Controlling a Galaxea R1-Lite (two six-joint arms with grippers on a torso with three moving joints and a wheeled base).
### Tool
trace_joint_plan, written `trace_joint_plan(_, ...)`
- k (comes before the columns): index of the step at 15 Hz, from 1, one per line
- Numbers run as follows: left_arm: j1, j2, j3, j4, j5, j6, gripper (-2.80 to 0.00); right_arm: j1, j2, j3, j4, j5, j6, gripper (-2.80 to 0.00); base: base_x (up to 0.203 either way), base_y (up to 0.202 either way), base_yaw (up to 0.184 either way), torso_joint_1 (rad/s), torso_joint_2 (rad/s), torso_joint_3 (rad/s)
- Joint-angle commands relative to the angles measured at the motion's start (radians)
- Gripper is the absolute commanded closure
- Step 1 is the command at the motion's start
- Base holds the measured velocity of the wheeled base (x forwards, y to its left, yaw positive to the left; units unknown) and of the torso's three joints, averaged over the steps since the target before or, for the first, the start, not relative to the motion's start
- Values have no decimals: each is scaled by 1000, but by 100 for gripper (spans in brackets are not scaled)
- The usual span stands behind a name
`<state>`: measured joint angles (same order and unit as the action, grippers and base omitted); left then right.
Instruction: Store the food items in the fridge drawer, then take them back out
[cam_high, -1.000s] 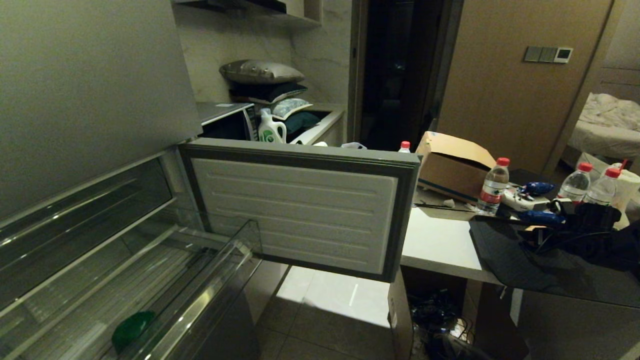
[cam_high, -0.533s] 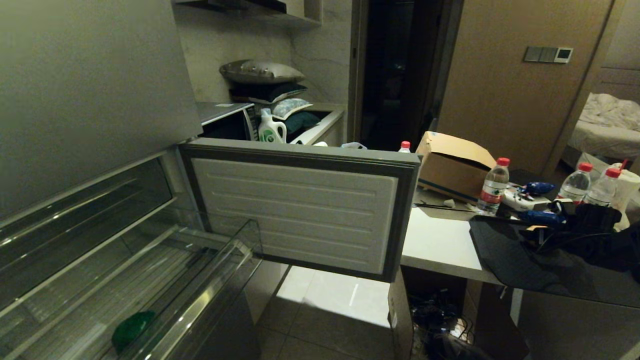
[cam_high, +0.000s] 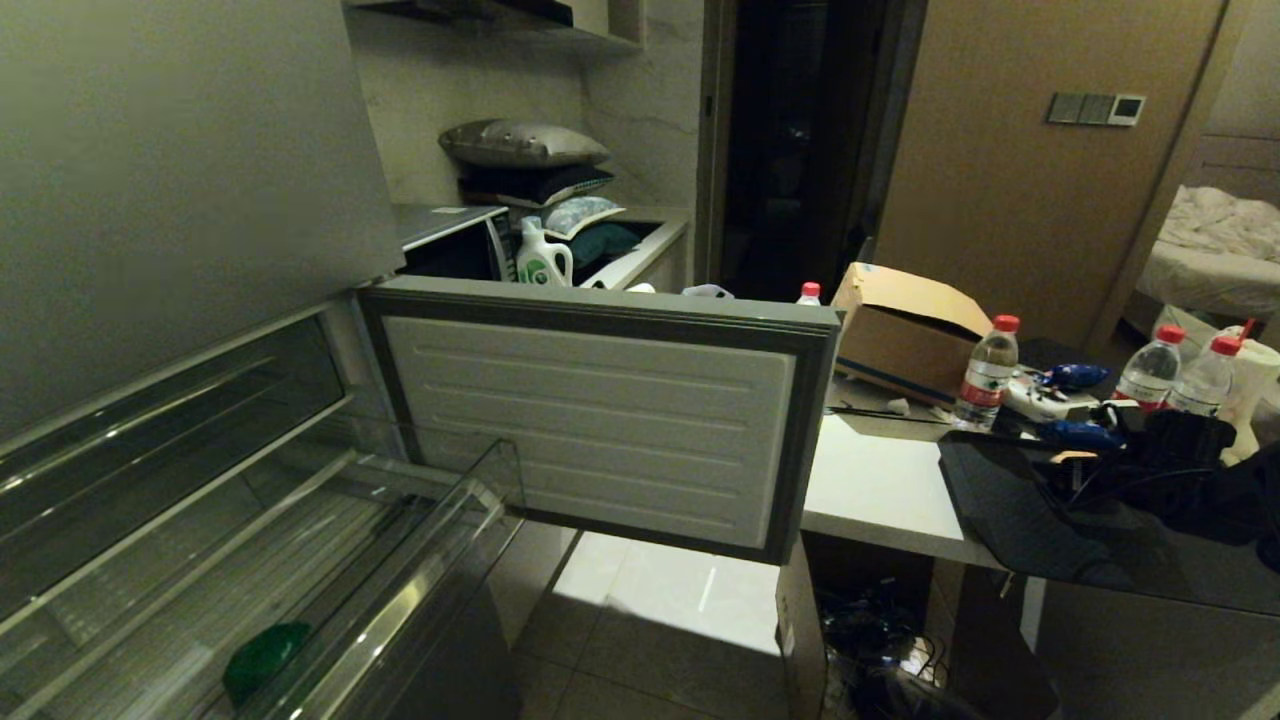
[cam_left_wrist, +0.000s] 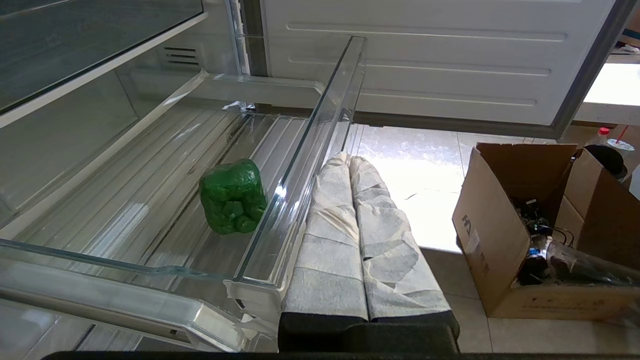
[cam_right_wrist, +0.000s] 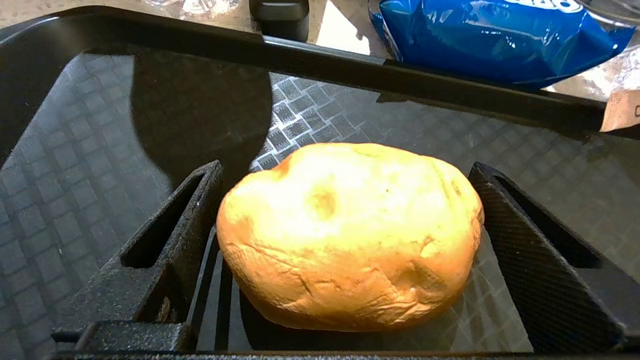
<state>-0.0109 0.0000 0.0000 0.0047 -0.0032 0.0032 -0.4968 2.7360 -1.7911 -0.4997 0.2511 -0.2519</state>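
Head view is dim and yellowish, the room in low light, with the brightest patch on the floor tiles (cam_high: 660, 590) under the open fridge door (cam_high: 600, 420), and straight edges bow near the frame borders. Both wrist views are far brighter: glare streaks the fridge drawer (cam_left_wrist: 300, 165) lip (clear plastic), floor tiles wash out white, and the potato (cam_right_wrist: 350, 235) glows overexposed, a dark rounded shadow on the black tray (cam_right_wrist: 100, 165)
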Motion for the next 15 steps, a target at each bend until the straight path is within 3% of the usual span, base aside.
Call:
trace_joint_plan(1,0,2,0,0,0,0,0,0,2,1,-3,2,-1,-280,0,0,0,0,0,0)
trace_joint_plan(10,0,2,0,0,0,0,0,0,16,-1,0,5,0,-280,0,0,0,0,0,0)
trace_joint_plan(11,0,2,0,0,0,0,0,0,18,-1,0,5,0,0,0,0,0,0,0,0)
trace_joint_plan(15,0,2,0,0,0,0,0,0,19,-1,0,5,0,0,0,0,0,0,0,0)
